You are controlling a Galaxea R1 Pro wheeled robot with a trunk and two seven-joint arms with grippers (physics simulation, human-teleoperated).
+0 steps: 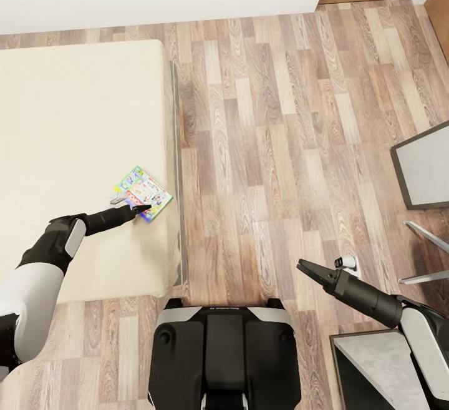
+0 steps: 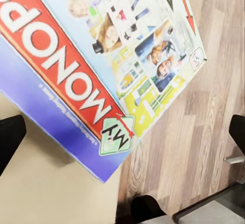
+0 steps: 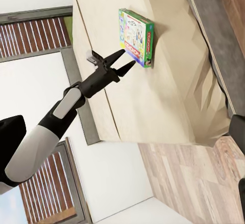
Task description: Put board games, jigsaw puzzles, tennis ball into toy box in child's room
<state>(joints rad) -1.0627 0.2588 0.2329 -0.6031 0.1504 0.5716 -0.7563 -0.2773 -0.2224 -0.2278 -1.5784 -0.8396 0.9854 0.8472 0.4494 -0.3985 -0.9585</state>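
Observation:
One board game (image 1: 142, 193), a flat white-green box with a red band, lies flat on the beige bed (image 1: 68, 135) at the mattress's right edge. The left wrist view shows its printed lid (image 2: 107, 50) from close up. My left gripper (image 1: 142, 208) hovers open at the box's near edge with nothing between its fingers. From the right wrist view, the left gripper (image 3: 127, 61) has its fingers spread just short of the box (image 3: 137, 37). My right gripper (image 1: 308, 268) is open and empty over the wooden floor, well to the right of the bed.
Wooden floor (image 1: 268, 123) runs between the bed and a dark-framed grey surface (image 1: 427, 166) at the right. Another grey-topped unit (image 1: 374, 366) stands at the bottom right, with thin metal bars (image 1: 424, 235) between them. My base (image 1: 224, 347) is at the bed's near corner.

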